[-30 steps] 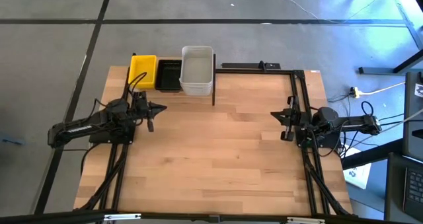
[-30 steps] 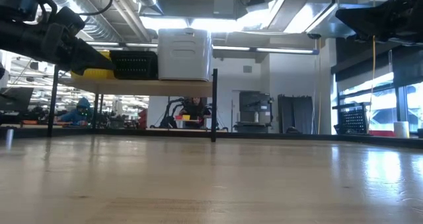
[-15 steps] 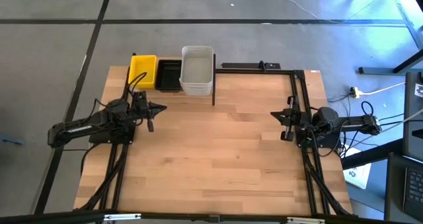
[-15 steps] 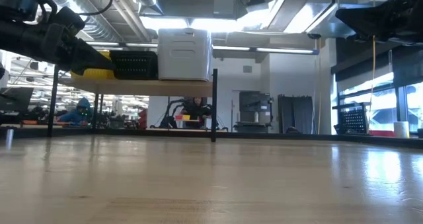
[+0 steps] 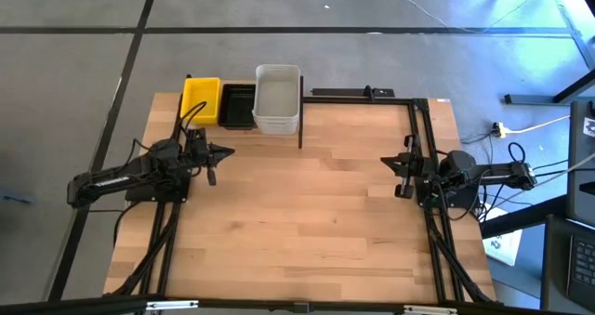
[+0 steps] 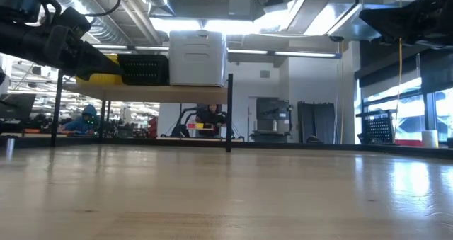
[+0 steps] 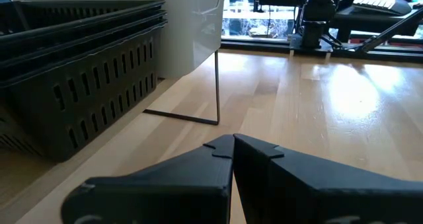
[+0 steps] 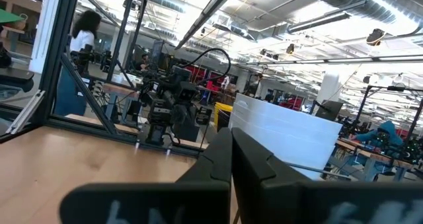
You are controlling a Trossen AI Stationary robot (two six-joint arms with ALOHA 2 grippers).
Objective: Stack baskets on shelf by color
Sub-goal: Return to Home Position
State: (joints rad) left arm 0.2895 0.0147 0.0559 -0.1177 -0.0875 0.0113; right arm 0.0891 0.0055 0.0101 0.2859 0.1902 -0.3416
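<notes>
Bright ceiling lights (image 6: 233,24) wash out the low view's top; a pale glare gleams across the table (image 7: 350,95); shadows are soft and faint.

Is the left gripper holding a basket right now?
No, the left gripper is shut with nothing between its jaws, and the black baskets sit apart from it.

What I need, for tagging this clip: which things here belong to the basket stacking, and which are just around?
Job: yellow baskets, black baskets and white baskets, side by side on the shelf; left gripper and right gripper, fingers shut, holding nothing.
Just around: tabletop, floor cable, a person in the room behind.
</notes>
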